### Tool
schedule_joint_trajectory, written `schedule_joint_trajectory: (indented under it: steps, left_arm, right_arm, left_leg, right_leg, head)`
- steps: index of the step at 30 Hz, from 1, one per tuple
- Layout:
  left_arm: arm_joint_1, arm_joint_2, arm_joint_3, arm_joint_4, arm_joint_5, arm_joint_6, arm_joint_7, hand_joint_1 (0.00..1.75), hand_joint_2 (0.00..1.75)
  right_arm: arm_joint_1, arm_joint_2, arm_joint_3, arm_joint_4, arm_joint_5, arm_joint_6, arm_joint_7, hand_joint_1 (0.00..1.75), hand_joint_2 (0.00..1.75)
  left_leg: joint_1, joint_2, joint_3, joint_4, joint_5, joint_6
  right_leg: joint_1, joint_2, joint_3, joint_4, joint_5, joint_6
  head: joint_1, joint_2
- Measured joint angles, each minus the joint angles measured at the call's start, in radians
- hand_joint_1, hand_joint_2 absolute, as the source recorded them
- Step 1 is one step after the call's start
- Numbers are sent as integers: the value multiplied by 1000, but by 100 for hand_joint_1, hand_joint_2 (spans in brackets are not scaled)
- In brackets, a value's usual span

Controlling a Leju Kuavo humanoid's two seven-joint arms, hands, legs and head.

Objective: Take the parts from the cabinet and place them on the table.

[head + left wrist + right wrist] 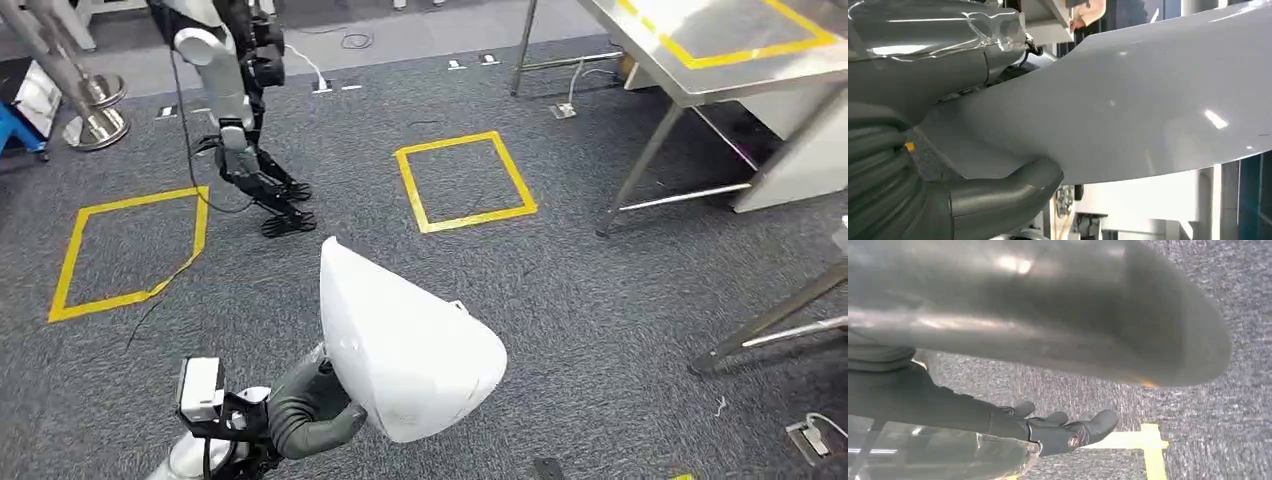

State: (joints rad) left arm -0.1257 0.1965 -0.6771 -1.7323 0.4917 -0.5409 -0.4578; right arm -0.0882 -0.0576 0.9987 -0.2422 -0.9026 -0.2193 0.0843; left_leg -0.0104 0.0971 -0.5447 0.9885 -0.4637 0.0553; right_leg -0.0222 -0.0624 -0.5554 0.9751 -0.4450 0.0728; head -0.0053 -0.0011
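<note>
Carrying a white part (405,345) low in the head view, the left robot hand (310,408) grips its edge. Right robot hand (1068,432) hangs empty, fingers loosely apart. The steel tabletop (700,55), upper right, awaits; placing remains.

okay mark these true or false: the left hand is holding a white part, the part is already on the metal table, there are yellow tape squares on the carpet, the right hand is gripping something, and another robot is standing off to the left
1. The left hand holds a white part. True.
2. The part lies on the metal table. False: it is up over the carpet, held by the left hand.
3. Yellow tape squares mark the carpet. True.
4. The right hand grips something. False: its fingers show nothing held.
5. Another robot stands to the left. True.
</note>
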Motion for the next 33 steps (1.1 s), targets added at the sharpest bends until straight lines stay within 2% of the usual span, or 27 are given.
schedule_joint_trajectory:
  steps: [1, 3, 4, 5, 6, 7, 8, 9, 10, 11, 13, 14, 15, 18, 19, 20, 21, 22, 24, 25, 26, 27, 28, 29, 30, 31, 33]
  left_arm:
    - [0, 0, 0, 0, 0, -3, 0, 175, 175]
    - [0, -1, -1, 0, -1, -4, -1, 175, 175]
    - [0, -1, 0, 0, 0, -5, -1, 175, 175]
    - [-1, -1, 0, 0, -1, -5, -1, 175, 175]
    - [-1, 0, 0, -1, 0, -8, -2, 175, 175]
    - [0, 1, 0, 0, 0, -8, -2, 175, 175]
    - [0, 3, 0, 0, 0, -8, -2, 175, 175]
    - [1, 3, -1, 0, 0, -8, -2, 175, 175]
    - [2, 4, -1, 0, 0, -8, -2, 175, 175]
    - [3, 5, -1, 0, 0, -8, -2, 175, 175]
    - [2, 5, -1, 0, 0, -8, -2, 175, 175]
    - [2, 6, -1, 0, 0, -8, -3, 175, 175]
    - [2, 6, -1, 0, 0, -8, -3, 175, 175]
    - [-1, 7, -1, -1, 0, -7, -5, 175, 175]
    - [-4, 5, -1, -2, 0, -6, -6, 175, 175]
    - [-5, 5, -1, -3, 0, -5, -6, 175, 175]
    - [-6, 4, -2, -3, 0, -3, -7, 175, 175]
    - [-6, 4, -2, -3, 0, -3, -9, 175, 175]
    - [-3, 5, -3, -2, 0, -2, -10, 175, 175]
    - [-3, 5, -3, -2, 0, -2, -10, 175, 175]
    - [-3, 5, -3, -2, 0, -2, -10, 175, 175]
    - [-3, 5, -2, -2, 0, -2, -10, 175, 175]
    - [-3, 5, -2, -2, 0, -2, -10, 175, 175]
    - [-3, 5, -2, -2, 0, -3, -11, 175, 175]
    - [-2, 5, -1, -2, 0, -3, -12, 175, 175]
    - [-2, 6, -1, -2, 0, -3, -12, 175, 175]
    - [-2, 6, -1, -2, -1, -3, -14, 175, 175]
  right_arm:
    - [-1, 0, 0, 0, 1, 1, 2, 0, 0]
    - [2, -2, 0, 0, 1, 1, 2, 0, 0]
    - [2, -2, 0, 0, 1, 1, 3, 0, 0]
    - [2, -2, -1, 0, 1, 1, 3, 0, 0]
    - [1, -3, -2, 0, 1, 1, 3, 0, 0]
    - [-1, -2, -3, 0, 1, 1, 3, 0, 0]
    - [-1, -2, -5, 0, 1, 1, 3, 0, 0]
    - [-1, -1, -6, 0, 1, 1, 3, 0, 0]
    - [0, -2, -6, 0, 1, 1, 3, 0, 0]
    - [1, -2, -6, 0, 1, 1, 3, 0, 0]
    - [0, -2, -7, 0, 1, 1, 3, 0, 0]
    - [-1, 0, -8, 0, 1, 1, 3, 0, 0]
    - [-2, 4, -8, 0, 2, 1, 2, 0, 0]
    - [2, 3, -10, 0, 6, 6, 1, 0, 0]
    - [5, 3, -10, 0, 7, 9, 1, 0, 0]
    - [6, 0, -10, 0, 11, 11, 1, 0, 0]
    - [4, -2, -10, 0, 11, 13, 1, 0, 0]
    - [0, -4, -11, 0, 12, 13, 0, 0, 0]
    - [-1, -8, -11, 0, 14, 16, 0, 0, 0]
    - [1, -10, -11, 0, 15, 17, 0, 0, 0]
    - [4, -11, -11, 0, 16, 18, 0, 0, 0]
    - [4, -13, -12, 0, 18, 19, 0, 0, 0]
    - [4, -16, -12, 0, 20, 18, 0, 0, 0]
    - [3, -18, -12, 0, 22, 18, 0, 0, 0]
    - [0, -18, -12, 0, 23, 18, 0, 0, 0]
    - [-1, -18, -12, 0, 25, 18, 1, 0, 0]
    - [2, -20, -12, 0, 29, 18, 4, 0, 0]
  left_leg:
    - [1, 7, 0, 1, 1, -5]
    - [4, 22, 3, 0, 3, -12]
    - [8, 17, 1, 3, -3, -19]
    - [14, -36, -7, 25, -24, -28]
    - [18, -72, -30, 83, -66, -32]
    - [19, -88, -65, 167, -111, -34]
    - [19, -93, -108, 260, -149, -36]
    - [19, -94, -140, 325, -168, -35]
    - [19, -94, -150, 343, -162, -32]
    - [19, -95, -136, 311, -132, -28]
    - [19, -113, -53, 135, -32, -14]
    - [19, -153, -11, 44, 6, -5]
    - [22, -200, -2, 25, -7, 0]
    - [11, -174, -6, 17, -2, 2]
    - [11, -160, -1, 2, 5, 6]
    - [21, -139, 8, -17, 19, 7]
    - [19, -131, 10, -26, 23, 16]
    - [18, -114, 7, -26, 24, 17]
    - [14, -81, 3, -26, 24, 17]
    - [14, -68, 1, -26, 25, 16]
    - [14, -54, 1, -25, 25, 16]
    - [15, -42, 1, -25, 24, 14]
    - [16, -31, 1, -22, 22, 11]
    - [16, -22, 1, -15, 19, 4]
    - [7, -13, -4, -8, 13, -4]
    - [6, -6, -4, -2, 10, -10]
    - [10, 4, -2, -3, 13, -18]
  right_leg:
    - [2, 14, -4, 4, 2, -15]
    - [6, 30, -11, 4, 4, -26]
    - [-3, 39, -9, -1, 9, -35]
    - [-7, 51, -10, -1, 13, -41]
    - [-6, 59, -10, -1, 13, -46]
    - [-4, 68, -11, -1, 15, -50]
    - [-1, 81, -13, 0, 17, -53]
    - [2, 92, -15, 1, 17, -53]
    - [4, 104, -15, 1, 17, -53]
    - [5, 118, -14, 2, 19, -55]
    - [7, 147, -12, 3, 20, -55]
    - [5, 159, -12, 3, 21, -54]
    - [9, 166, -19, 5, 25, -47]
    - [-5, 201, -34, 0, 37, -29]
    - [0, 212, -36, -5, 42, -22]
    - [2, 175, -47, 11, 32, -26]
    - [9, 124, -70, 54, 4, -32]
    - [9, 96, -107, 131, -31, -38]
    - [3, 78, -182, 294, -90, -38]
    - [0, 75, -195, 327, -96, -31]
    - [-4, 72, -180, 304, -84, -20]
    - [-8, 66, -140, 239, -58, -6]
    - [-12, 52, -76, 127, -22, 8]
    - [-13, 19, -15, 24, 6, 17]
    - [-5, -2, 1, 1, -2, 6]
    - [-4, 17, -2, -3, 5, -9]
    - [1, 30, -8, 2, 4, -18]
  head:
    - [-1, 0]
    - [-2, 0]
    - [0, 0]
    - [-4, 0]
    - [-5, 0]
    - [-5, 0]
    - [-5, 0]
    - [-4, 0]
    - [-5, 0]
    - [-5, 0]
    - [-5, 0]
    - [-4, 0]
    - [-1, 0]
    - [-8, 0]
    - [-8, 0]
    - [-6, 0]
    - [-3, 0]
    - [-2, 0]
    - [-2, 0]
    - [-1, 0]
    - [-1, 0]
    - [-1, 0]
    - [-1, 0]
    - [-1, 0]
    - [-2, 0]
    - [-3, 0]
    - [-3, 0]
